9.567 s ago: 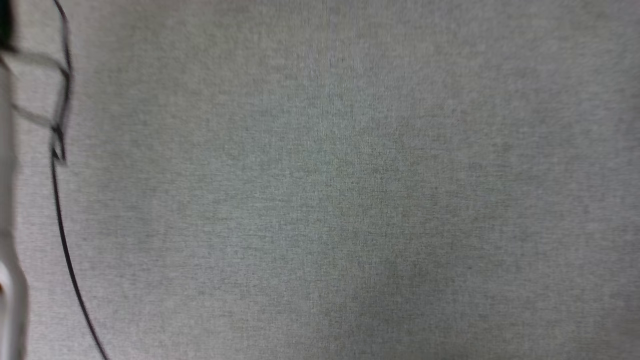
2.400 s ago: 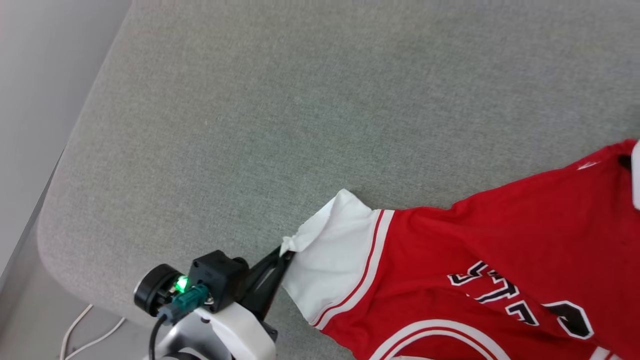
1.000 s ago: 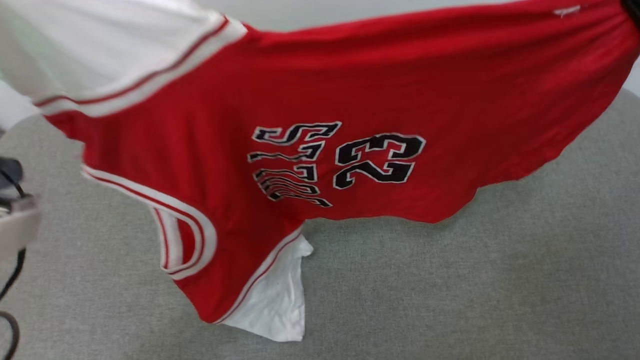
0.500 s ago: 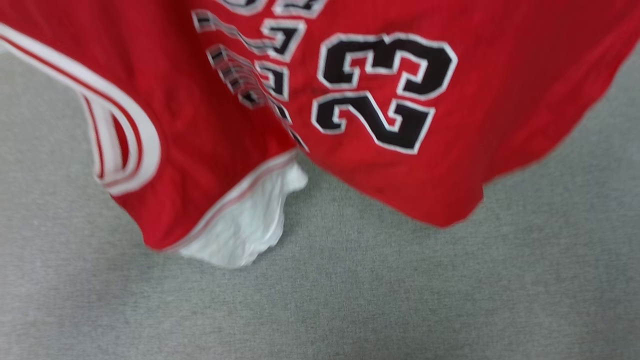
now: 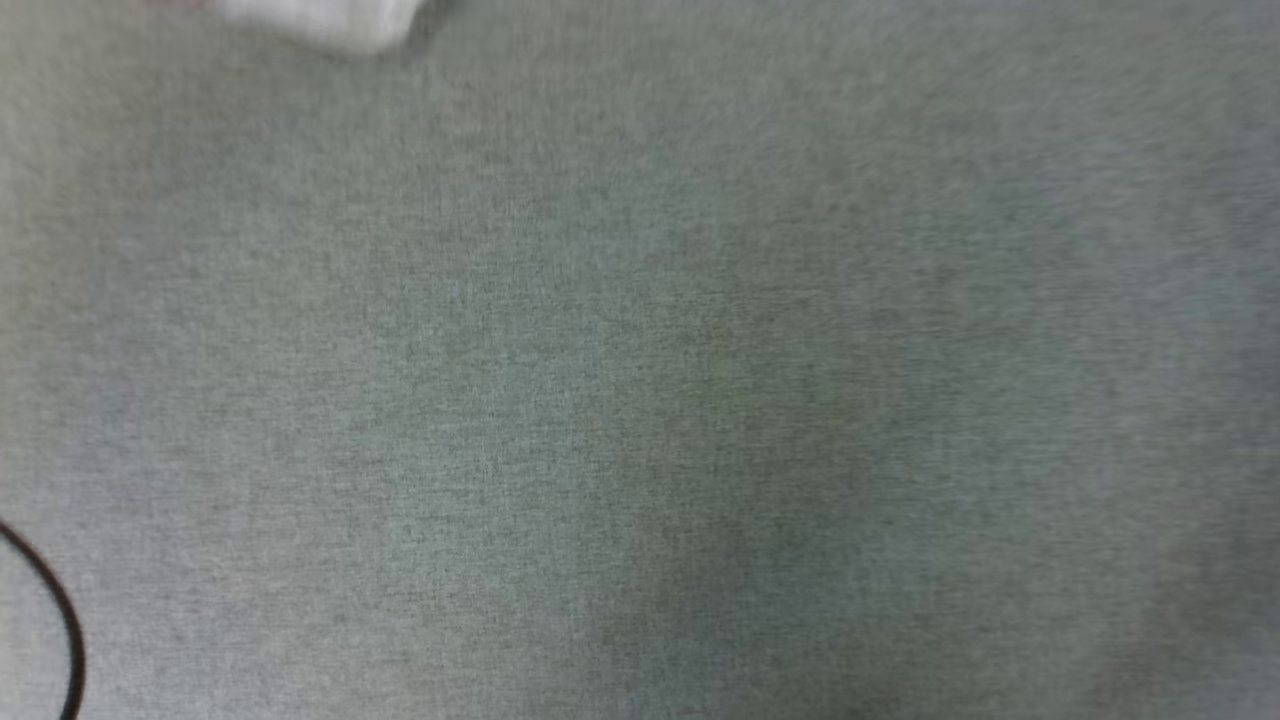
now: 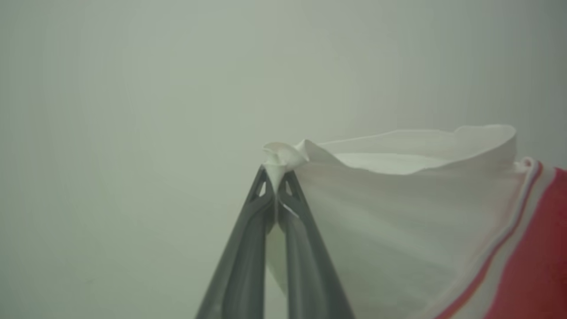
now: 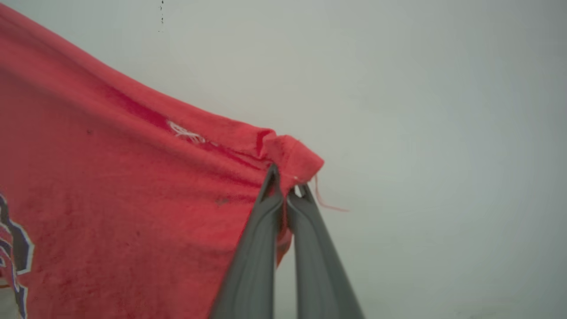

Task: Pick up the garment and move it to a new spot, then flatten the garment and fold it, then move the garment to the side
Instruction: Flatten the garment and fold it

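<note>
The garment hangs in the air, held at two ends. In the left wrist view my left gripper [image 6: 277,175] is shut on the tip of its white sleeve [image 6: 390,208], with striped trim and red cloth [image 6: 536,274] to the right. My right gripper [image 7: 285,184] is shut on the red hem corner of the garment [image 7: 133,190] in the right wrist view, black lettering showing at the far left edge. A blurred white bit of the garment [image 5: 330,20] sits at the top left of the head view.
The grey fabric surface [image 5: 700,380] spreads across the head view. A thin black cable [image 5: 60,620] curves at the lower left. Both wrist views look onto a plain pale background.
My grippers have risen, so the red garment has moved up and out of the picture, leaving only a white scrap at the top. Both grips stay shut.
</note>
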